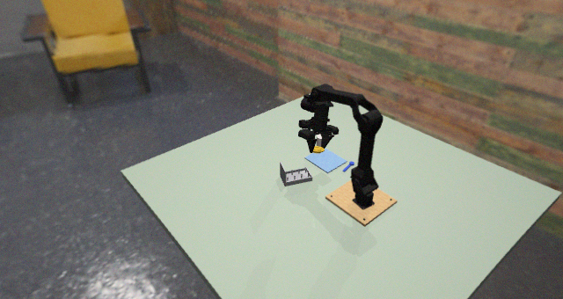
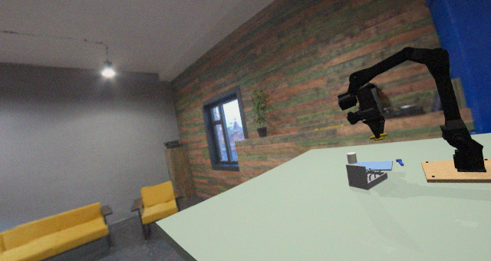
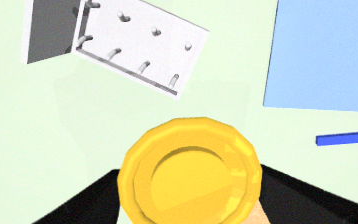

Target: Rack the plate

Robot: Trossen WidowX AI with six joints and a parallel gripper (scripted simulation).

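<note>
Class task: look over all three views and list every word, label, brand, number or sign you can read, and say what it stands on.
None: no readable text shows in any view.
Plate, held in the gripper: plain yellow, no marks.
Dish rack: plain grey and white, no label.
Blue mat and blue tool: unmarked.
Arm and wooden base: no brand visible.

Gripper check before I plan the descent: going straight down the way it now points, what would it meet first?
The gripper, shut on the yellow plate, points down. Below it the wrist view shows bare table, between the dish rack and the blue mat; depth is unclear, so probably the table first.
</note>
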